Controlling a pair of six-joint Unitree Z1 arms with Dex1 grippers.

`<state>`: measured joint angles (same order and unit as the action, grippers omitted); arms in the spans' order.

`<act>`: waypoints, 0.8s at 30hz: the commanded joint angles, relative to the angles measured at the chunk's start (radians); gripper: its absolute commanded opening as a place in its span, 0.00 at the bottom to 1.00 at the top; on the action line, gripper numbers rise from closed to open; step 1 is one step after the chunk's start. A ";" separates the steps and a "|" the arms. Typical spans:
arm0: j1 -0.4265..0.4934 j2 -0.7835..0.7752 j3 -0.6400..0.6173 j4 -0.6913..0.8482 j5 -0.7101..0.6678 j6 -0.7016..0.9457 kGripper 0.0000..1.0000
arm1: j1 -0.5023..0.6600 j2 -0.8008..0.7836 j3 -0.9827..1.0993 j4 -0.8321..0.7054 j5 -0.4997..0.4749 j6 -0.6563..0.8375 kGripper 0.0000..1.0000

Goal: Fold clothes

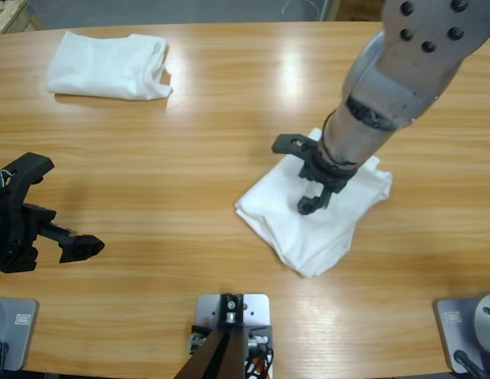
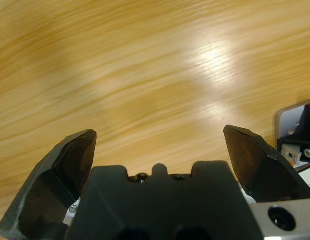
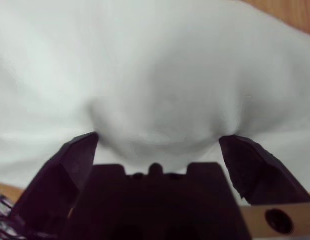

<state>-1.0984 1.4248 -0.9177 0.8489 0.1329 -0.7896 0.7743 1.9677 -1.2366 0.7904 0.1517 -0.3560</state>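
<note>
A white T-shirt (image 1: 327,229) lies folded into a rough square right of the table's middle. My right gripper (image 1: 293,177) comes down on it from the upper right. In the right wrist view this gripper (image 3: 157,137) is open, its jaws wide apart and pressed into the white cloth (image 3: 155,75), which bulges between them. My left gripper (image 1: 61,237) hovers at the table's left edge, far from the shirt. It is open (image 2: 159,135) with only bare wood under it.
A second folded white T-shirt (image 1: 110,63) rests at the back left of the wooden table (image 1: 189,142). Bare wood lies between the two shirts and along the front edge. The right arm's large silver elbow (image 1: 418,55) fills the upper right corner.
</note>
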 commanded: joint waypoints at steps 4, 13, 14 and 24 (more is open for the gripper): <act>-0.005 0.044 0.002 -0.017 -0.004 -0.005 1.00 | 0.019 -0.197 0.214 -0.147 -0.190 -0.462 0.71; -0.005 0.051 0.007 -0.035 -0.006 -0.014 1.00 | 0.026 -0.370 0.177 0.010 -0.243 -0.613 0.60; -0.005 0.050 0.006 -0.037 -0.006 -0.014 1.00 | 0.026 -0.373 0.161 0.045 -0.182 -0.604 0.60; -0.005 0.054 0.003 -0.054 -0.005 -0.002 1.00 | 0.051 -0.251 0.144 -0.121 -0.061 0.193 0.94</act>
<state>-1.0984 1.4366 -0.9182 0.8140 0.1328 -0.7896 0.8078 1.6104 -1.0868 0.7438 0.1143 -0.5387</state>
